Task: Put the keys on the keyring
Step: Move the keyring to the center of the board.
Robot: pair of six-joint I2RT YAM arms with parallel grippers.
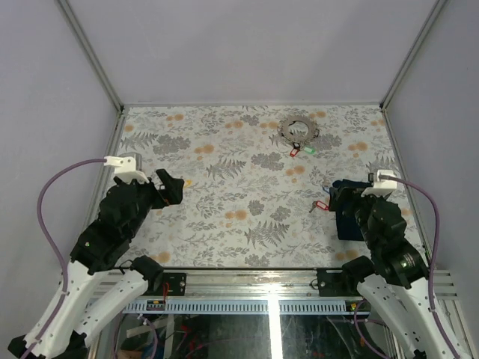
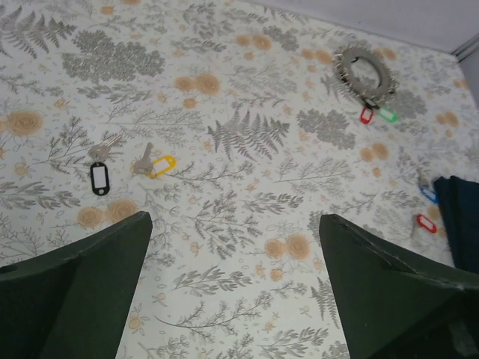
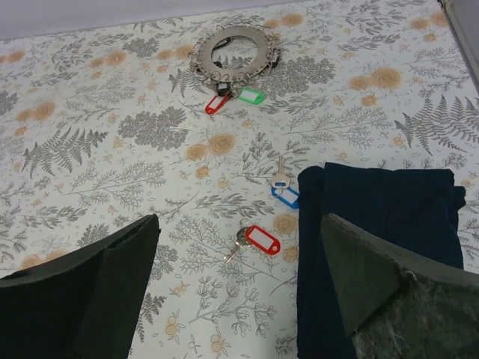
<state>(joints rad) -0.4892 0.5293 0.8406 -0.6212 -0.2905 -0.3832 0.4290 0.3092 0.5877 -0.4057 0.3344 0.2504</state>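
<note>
The grey jagged keyring [image 1: 298, 129] lies at the far middle-right of the table, with a red-tagged key [image 1: 295, 152] and a green-tagged key [image 1: 307, 149] against its near edge. The right wrist view shows the keyring [image 3: 233, 51], a blue-tagged key [image 3: 285, 194] and a red-tagged key [image 3: 258, 239] lying loose. The left wrist view shows a black-tagged key [image 2: 99, 177] and a yellow-tagged key [image 2: 157, 165] lying loose. My left gripper [image 2: 233, 224] is open and empty above the left side [image 1: 174, 187]. My right gripper [image 3: 239, 221] is open and empty above the loose red-tagged key [image 1: 320, 205].
A folded dark blue cloth [image 3: 378, 232] lies at the right, beside the blue-tagged and red-tagged keys and partly under my right gripper [image 1: 337, 196]. The table has a floral cover and grey walls on three sides.
</note>
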